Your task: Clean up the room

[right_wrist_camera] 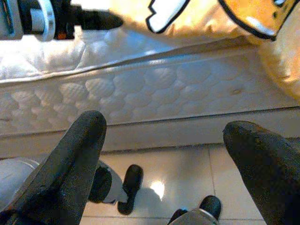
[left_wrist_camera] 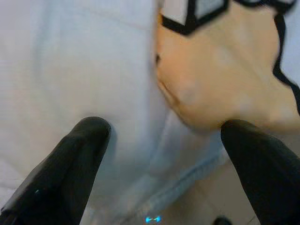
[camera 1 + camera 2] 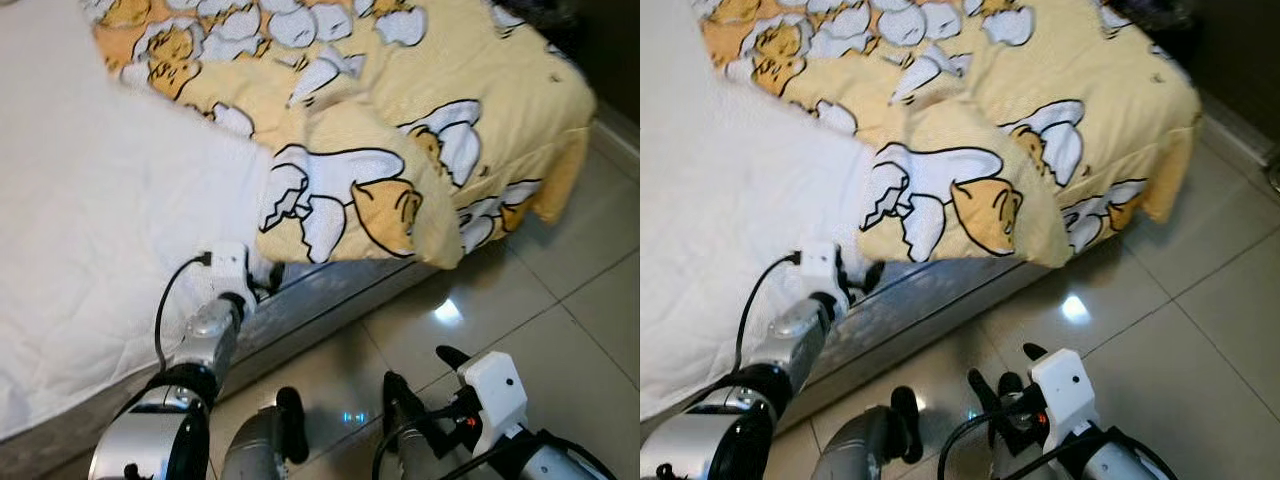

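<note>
— Grippers first: left gripper (image 2: 159, 140) stretched forward and up from the silver arm, reaching the bed's near edge, fingers (image 2: 75, 159) spread wide and grasping nothing, one tip over the white sheet (image 3: 90, 220), the other just under the corner of the yellow blanket (image 3: 400, 170).

— And on the other side?

— Right gripper (image 1: 164, 140) held low over the tiled floor (image 3: 560, 300), pointing at the quilted mattress side (image 1: 178, 93), fingers (image 1: 75, 159) likewise parted, released, nothing between them.

— Touching anything?

— Left tips near the sheet and the blanket corner; contact hard to judge. Right one well apart from the mattress.

— Counts, then?

— Two arms, two grippers, two black fingers each. One bed, one white sheet, one yellow blanket printed with cracked-egg cartoons.

— Placement of the blanket?

— Spread over the far and right part of the bed, rumpled, one folded corner lying on the white sheet near the front edge, another edge hanging down off the right end toward the floor.

— Anything else nearby?

— Black cable (image 3: 165, 300) looping beside the left wrist; glossy floor with a bright light reflection (image 3: 447, 312) just beside the bed.
</note>
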Motion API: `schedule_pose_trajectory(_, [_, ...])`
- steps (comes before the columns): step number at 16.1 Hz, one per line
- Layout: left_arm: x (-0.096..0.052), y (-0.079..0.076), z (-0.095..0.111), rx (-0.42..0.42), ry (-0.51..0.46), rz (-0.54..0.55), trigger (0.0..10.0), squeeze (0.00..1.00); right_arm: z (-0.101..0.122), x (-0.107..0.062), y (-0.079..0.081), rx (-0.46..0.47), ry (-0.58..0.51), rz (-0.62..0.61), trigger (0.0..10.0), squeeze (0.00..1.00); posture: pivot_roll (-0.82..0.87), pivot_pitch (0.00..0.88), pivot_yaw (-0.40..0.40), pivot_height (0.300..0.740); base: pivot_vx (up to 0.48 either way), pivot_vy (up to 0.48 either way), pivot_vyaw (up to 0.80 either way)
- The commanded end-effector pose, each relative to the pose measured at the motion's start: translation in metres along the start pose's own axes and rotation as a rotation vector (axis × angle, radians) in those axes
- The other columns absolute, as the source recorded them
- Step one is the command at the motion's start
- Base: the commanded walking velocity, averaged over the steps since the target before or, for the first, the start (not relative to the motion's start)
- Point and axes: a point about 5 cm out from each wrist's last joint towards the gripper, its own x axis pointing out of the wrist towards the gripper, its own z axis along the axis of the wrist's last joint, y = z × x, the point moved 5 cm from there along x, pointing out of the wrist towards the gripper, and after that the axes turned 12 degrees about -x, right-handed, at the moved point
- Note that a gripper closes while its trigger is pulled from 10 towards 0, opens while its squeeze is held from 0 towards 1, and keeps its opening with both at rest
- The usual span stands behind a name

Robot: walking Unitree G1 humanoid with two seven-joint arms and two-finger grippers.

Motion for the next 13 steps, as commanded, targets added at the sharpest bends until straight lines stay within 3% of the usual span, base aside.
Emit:
schedule_pose_trajectory(1, [-0.002, 0.003, -0.005, -0.055, 0.005, 0.008, 10.0, 0.00, 0.001, -0.003, 0.004, 0.021, 0.005, 0.008, 10.0, 0.00, -0.34, 0.327, 0.140, 0.740, 0.000, 0.000, 0.00])
schedule_pose_trajectory(10, [0.003, -0.023, -0.004, -0.172, -0.011, -0.081, 10.0, 0.00, -0.002, -0.010, 0.008, 0.043, 0.035, -0.001, 10.0, 0.00, -0.36, 0.337, 0.147, 0.740, 0.000, 0.000, 0.00])
schedule_pose_trajectory(11, [0.003, -0.025, -0.005, -0.173, -0.010, -0.089, 8.4, 0.00, -0.002, -0.009, 0.008, 0.046, 0.035, -0.003, 10.0, 0.00, -0.35, 0.338, 0.150, 0.740, 0.000, 0.000, 0.00])
schedule_pose_trajectory(12, [0.003, -0.029, -0.007, -0.173, -0.005, -0.111, 0.0, 0.00, -0.003, -0.008, 0.008, 0.048, 0.036, -0.004, 10.0, 0.00, -0.35, 0.338, 0.150, 0.740, 0.000, 0.000, 0.00])
schedule_pose_trajectory(13, [0.003, -0.031, -0.007, -0.173, -0.007, -0.123, 0.0, 0.00, -0.003, -0.007, 0.008, 0.050, 0.035, -0.004, 10.0, 0.00, -0.35, 0.338, 0.152, 0.740, 0.000, 0.000, 0.00])
